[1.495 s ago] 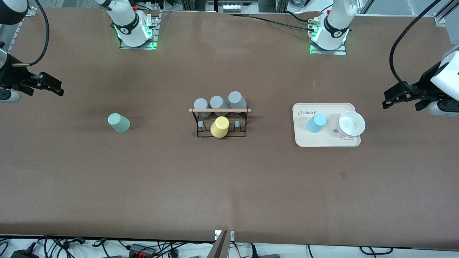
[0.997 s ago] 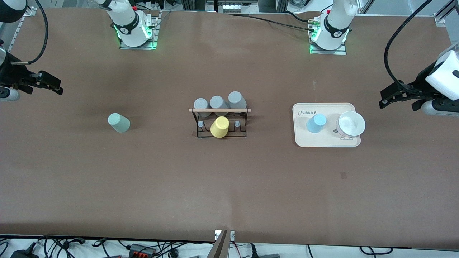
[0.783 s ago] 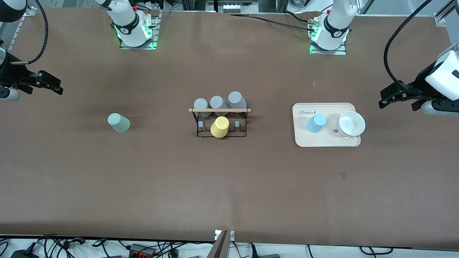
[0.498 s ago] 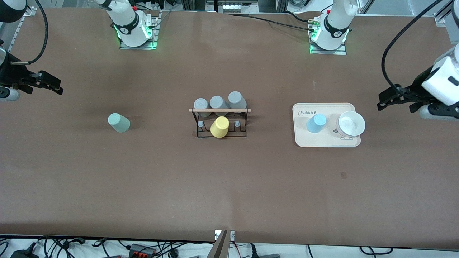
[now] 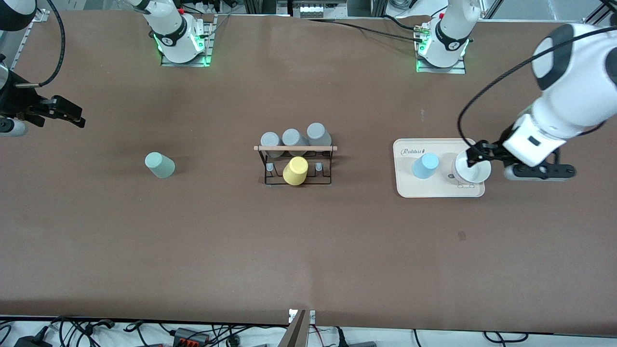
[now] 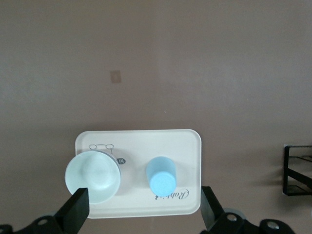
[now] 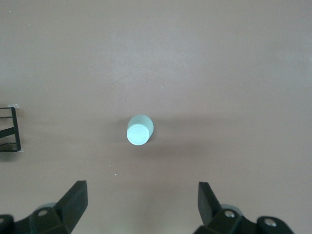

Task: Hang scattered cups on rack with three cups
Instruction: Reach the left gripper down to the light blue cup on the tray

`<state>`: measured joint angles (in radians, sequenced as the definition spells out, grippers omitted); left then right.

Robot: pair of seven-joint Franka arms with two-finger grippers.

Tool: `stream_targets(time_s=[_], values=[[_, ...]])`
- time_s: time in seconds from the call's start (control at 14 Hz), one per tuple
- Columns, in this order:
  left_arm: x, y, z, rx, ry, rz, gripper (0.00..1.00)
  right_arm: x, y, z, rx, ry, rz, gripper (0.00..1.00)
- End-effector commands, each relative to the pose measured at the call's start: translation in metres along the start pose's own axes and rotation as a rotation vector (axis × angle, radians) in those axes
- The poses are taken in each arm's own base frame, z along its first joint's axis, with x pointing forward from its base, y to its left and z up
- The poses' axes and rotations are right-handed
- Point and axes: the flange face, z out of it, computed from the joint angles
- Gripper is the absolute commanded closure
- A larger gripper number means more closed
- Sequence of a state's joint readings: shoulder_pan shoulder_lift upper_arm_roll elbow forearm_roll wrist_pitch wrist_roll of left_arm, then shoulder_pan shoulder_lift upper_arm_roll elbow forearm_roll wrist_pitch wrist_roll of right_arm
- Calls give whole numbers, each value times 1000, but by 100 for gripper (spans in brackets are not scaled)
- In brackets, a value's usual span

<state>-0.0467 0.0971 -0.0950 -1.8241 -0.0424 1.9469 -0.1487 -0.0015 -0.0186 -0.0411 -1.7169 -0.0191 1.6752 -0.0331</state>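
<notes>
The light blue cup point(image 5: 425, 165) stands upside down on a beige tray point(image 5: 409, 190), toward the left arm's end of the table. It also shows in the left wrist view point(image 6: 162, 175). The mint green cup point(image 5: 159, 165) stands upside down on the table toward the right arm's end, and also shows in the right wrist view point(image 7: 140, 130). The black wire rack point(image 5: 295, 148) stands mid-table with three grey cups and a yellow cup point(image 5: 295, 171) on it. My left gripper point(image 5: 475, 155) point(image 6: 144, 209) is open and empty above the tray's bowl end. My right gripper point(image 5: 67, 115) point(image 7: 141, 200) is open and empty, high at its table end.
A white bowl point(image 5: 471, 166) sits on the tray beside the blue cup, and shows in the left wrist view point(image 6: 92, 176). The grey cups point(image 5: 292, 139) fill the rack's row farther from the front camera. Rack corners show in both wrist views point(image 6: 297, 168) point(image 7: 9, 129).
My left arm has swung in from the table's end and now has its gripper over the tray by the bowl. The right arm and all cups have not moved.
</notes>
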Motion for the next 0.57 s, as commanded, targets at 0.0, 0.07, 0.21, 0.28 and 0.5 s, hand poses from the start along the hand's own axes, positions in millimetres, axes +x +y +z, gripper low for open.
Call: stream_targets(time_s=[0.0,0.07,0.21,0.28,0.5], values=[[-29,7,29,18,-21,5,0,0,-1,-1,5,-4,-12,0],[-34,2,47,20,-27,-2,0,0,-1,-2,5,-3,-12,0],[-47,-2,71,23,-25,-12,0,0,-1,-2,5,-3,-12,0],[-55,-4,82,24,-17,-12,0,-1,0,-2,5,-4,-10,0],[-74,-9,120,21,17,-46,0,-1,-1,-2,5,-4,-12,0]])
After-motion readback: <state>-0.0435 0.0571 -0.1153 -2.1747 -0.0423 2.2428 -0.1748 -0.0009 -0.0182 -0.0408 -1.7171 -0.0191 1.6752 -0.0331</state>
